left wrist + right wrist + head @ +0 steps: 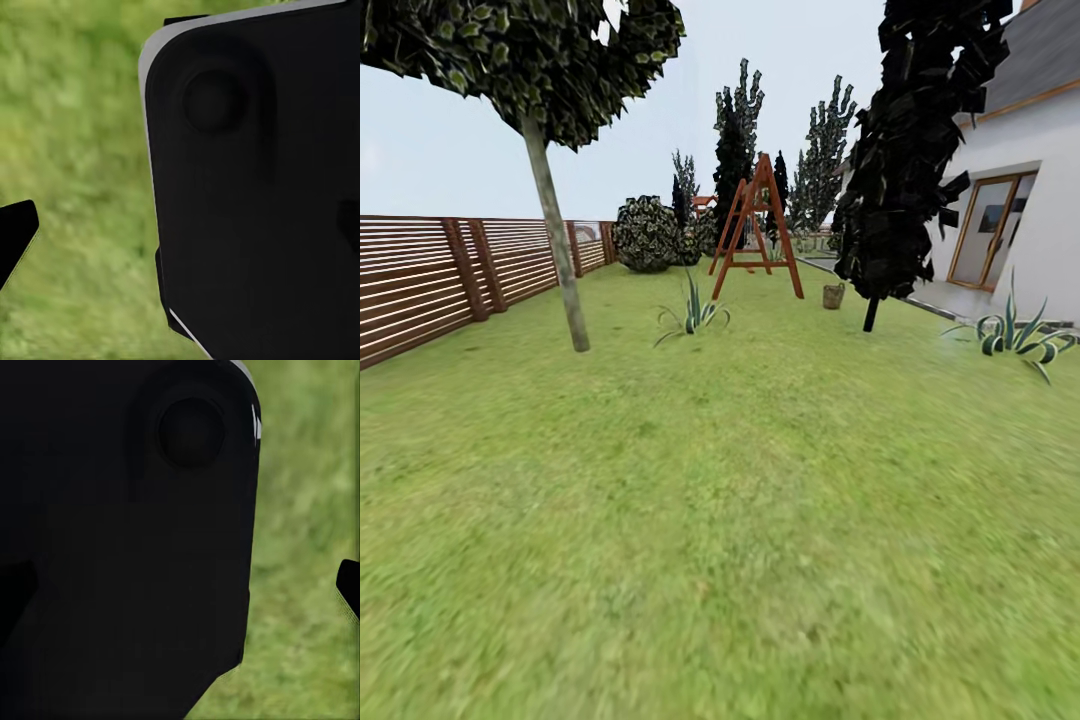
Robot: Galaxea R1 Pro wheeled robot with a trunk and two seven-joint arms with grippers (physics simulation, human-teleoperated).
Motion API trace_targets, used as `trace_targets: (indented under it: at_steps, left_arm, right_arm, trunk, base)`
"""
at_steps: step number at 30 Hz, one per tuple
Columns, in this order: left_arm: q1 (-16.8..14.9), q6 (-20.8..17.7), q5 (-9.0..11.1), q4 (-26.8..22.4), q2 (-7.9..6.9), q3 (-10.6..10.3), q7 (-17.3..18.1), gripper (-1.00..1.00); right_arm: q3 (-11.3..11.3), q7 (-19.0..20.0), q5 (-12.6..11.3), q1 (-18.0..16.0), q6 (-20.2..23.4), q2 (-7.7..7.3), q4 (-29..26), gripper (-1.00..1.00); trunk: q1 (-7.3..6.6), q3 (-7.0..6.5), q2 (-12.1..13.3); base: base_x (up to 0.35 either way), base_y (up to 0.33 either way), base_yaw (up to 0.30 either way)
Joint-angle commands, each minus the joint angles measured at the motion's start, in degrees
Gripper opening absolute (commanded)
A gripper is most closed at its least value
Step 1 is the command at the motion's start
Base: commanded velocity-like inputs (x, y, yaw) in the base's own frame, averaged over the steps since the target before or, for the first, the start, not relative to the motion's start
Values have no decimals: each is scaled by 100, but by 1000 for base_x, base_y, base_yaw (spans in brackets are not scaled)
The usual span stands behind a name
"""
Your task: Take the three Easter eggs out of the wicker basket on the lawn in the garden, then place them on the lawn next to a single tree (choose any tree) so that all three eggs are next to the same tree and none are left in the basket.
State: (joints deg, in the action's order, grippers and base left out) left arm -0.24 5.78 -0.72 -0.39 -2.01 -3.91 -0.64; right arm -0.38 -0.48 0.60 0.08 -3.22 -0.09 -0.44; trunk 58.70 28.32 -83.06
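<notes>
Robot is looking across the lawn (740, 500); the wicker basket (833, 295) is sitting far ahead, near a black cypress-like tree (915, 150), w/ a thin-trunked tree (557, 240) left. Finger state: can't tell; no eggs in sight.

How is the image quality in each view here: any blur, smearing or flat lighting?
Head view: the near lawn is smeared, sharper around the tree and wooden swing frame; lighting is flat, with no cast shadows. Left wrist view: soft, blurred grass behind a dark robot panel. Right wrist view: the same, a near-featureless black panel against blurred grass.
</notes>
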Motion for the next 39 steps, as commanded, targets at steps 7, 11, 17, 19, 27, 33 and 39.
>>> trace_targets:
  at_steps: [7,11,17,19,27,33,39]
  left_arm:
    - [-3,20,-7,4,-1,-38,-7,100]
    - [-3,20,-7,4,-1,-39,-7,100]
    - [-3,20,-7,4,-1,-40,-7,100]
    - [-3,20,-7,4,-1,-40,-7,100]
    - [-3,20,-7,4,-1,-40,-7,100]
    - [-3,20,-7,4,-1,-40,-7,100]
    - [-3,20,-7,4,-1,-40,-7,100]
  right_arm:
    - [-5,-5,4,1,-12,0,-3,100]
    - [-5,-5,7,1,-12,0,-4,100]
    - [-5,-5,7,1,-12,0,-5,100]
    - [-5,-5,7,1,-12,0,-4,100]
    - [-5,-5,8,1,-12,0,-6,100]
    - [-5,-5,3,1,-12,0,-1,100]
    - [-5,-5,6,1,-12,0,-6,100]
  trunk:
    - [3,5,-2]
    - [3,5,-2]
    - [3,5,-2]
    - [3,5,-2]
    - [3,5,-2]
    - [3,5,-2]
    - [3,5,-2]
  base:
    - [287,0,0]
    - [287,0,0]
    - [292,0,0]
    - [305,0,0]
    - [319,0,0]
    - [328,0,0]
    - [329,0,0]
